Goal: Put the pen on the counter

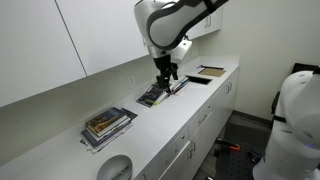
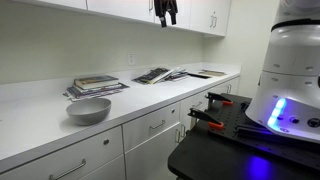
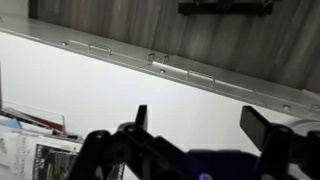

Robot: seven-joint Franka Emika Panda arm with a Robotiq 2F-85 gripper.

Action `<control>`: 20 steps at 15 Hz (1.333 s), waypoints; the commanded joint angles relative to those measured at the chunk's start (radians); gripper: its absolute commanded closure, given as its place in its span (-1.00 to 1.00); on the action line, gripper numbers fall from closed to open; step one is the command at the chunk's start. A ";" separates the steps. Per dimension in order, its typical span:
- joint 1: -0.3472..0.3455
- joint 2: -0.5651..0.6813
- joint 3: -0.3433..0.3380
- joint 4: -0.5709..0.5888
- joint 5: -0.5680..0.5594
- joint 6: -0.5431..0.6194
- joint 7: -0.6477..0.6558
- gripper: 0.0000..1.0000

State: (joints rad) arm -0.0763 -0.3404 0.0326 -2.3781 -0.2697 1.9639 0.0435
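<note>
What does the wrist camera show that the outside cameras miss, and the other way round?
Only the wrist view: the gripper close up, jaws open and empty, and a metal strip along a grey panel. Only the exterior views: the whole bowl, the stack of books, the drawers and the arm. Both: the magazines under the gripper, on the counter.

Smooth white counter (image 1: 172,114), glossy paper magazines (image 2: 95,86).
</note>
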 commanded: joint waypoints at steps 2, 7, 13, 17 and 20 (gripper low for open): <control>0.023 0.103 0.043 0.014 0.054 0.036 0.311 -1.00; 0.095 0.364 0.109 0.084 0.131 0.188 0.695 -1.00; 0.214 0.653 0.065 0.244 0.219 0.351 1.022 -1.00; 0.272 0.778 0.027 0.346 0.309 0.419 1.177 -1.00; 0.311 0.857 0.001 0.412 0.367 0.480 1.298 -1.00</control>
State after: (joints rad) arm 0.1899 0.4564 0.0706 -2.0270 0.0415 2.4068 1.2354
